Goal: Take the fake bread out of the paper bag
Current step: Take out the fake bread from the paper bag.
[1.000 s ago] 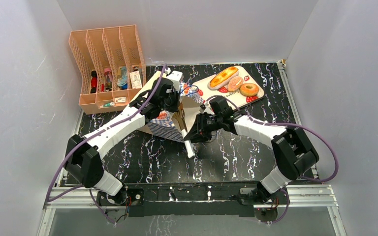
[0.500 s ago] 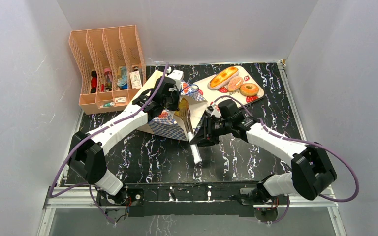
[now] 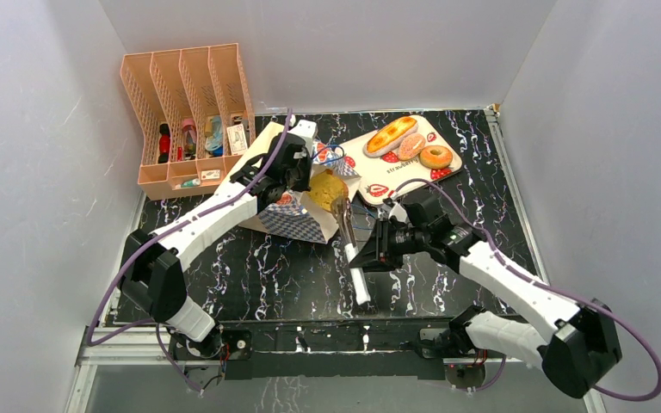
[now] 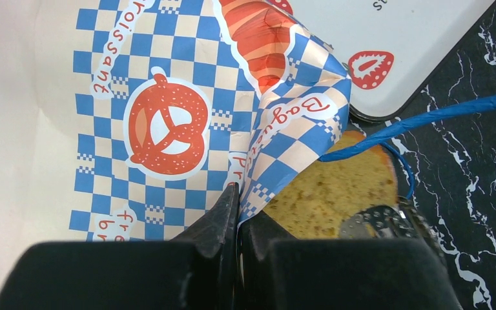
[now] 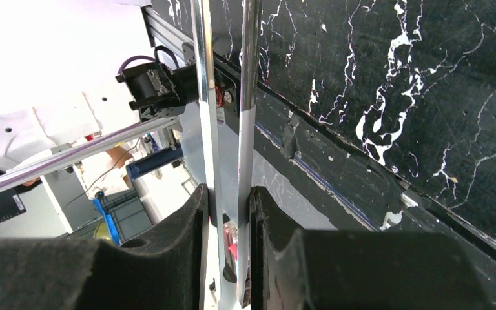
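Observation:
The paper bag (image 3: pixel 288 215) lies on its side, its mouth facing right. My left gripper (image 3: pixel 293 172) is shut on the bag's checkered rim (image 4: pixel 252 161), seen close in the left wrist view (image 4: pixel 237 190). My right gripper (image 3: pixel 368 256) is shut on the handle end of metal tongs (image 3: pixel 349 245), whose two arms (image 5: pixel 226 97) run between its fingers. The tong tips (image 4: pixel 378 223) hold a yellow-brown toast-like slice (image 3: pixel 327 185) (image 4: pixel 336 190) at the bag's mouth. The long glazed loaf (image 3: pixel 390 135), oval roll (image 3: pixel 410 146) and donut (image 3: pixel 435 157) lie on a white strawberry tray (image 3: pixel 379 176).
A peach file rack (image 3: pixel 189 112) with small items stands at the back left. The bag's blue cord handle (image 4: pixel 426 116) loops over the slice. The tray's corner (image 4: pixel 394 51) lies just beyond the bag's mouth. The table's front rail (image 5: pixel 336 187) is close under the tongs.
My right arm has drawn back toward the near right, pulling the tongs away from the bag. The toast-like slice has come out into view at the bag's mouth. My left gripper has kept its hold.

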You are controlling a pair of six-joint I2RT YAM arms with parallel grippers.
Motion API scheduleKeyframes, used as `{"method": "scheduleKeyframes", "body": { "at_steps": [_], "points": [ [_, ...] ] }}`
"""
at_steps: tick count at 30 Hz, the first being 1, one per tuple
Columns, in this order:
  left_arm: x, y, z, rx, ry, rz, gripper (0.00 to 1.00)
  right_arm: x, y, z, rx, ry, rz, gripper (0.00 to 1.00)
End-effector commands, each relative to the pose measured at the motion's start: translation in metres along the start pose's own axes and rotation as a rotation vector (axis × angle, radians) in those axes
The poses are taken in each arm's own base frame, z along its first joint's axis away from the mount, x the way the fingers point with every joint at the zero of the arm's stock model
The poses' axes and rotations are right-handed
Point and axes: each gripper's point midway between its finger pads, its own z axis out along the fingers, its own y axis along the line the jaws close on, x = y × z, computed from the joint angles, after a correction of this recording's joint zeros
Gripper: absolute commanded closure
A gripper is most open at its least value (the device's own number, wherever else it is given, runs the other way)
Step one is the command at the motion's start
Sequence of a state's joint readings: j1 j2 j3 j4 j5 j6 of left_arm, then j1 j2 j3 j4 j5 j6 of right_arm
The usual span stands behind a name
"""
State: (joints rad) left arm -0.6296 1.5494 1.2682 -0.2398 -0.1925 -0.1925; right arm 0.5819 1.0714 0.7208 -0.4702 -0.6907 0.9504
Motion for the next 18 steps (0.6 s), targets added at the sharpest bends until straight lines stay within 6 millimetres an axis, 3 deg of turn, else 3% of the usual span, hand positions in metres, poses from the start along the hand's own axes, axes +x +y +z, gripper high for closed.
{"method": "scheduleKeyframes", "body": {
  "at_steps": [1,18],
  "points": [
    [-0.013,0.009,-0.003,-0.034,-0.017,-0.023,1.0,0.001,0.012,-0.019,-0.009,-0.065,-0.043,1.0],
    [-0.001,0.039,-0.003,-0.085,0.003,-0.156,1.0,0.021,0.01,-0.067,0.023,-0.238,0.001,1.0]
  ]
}}
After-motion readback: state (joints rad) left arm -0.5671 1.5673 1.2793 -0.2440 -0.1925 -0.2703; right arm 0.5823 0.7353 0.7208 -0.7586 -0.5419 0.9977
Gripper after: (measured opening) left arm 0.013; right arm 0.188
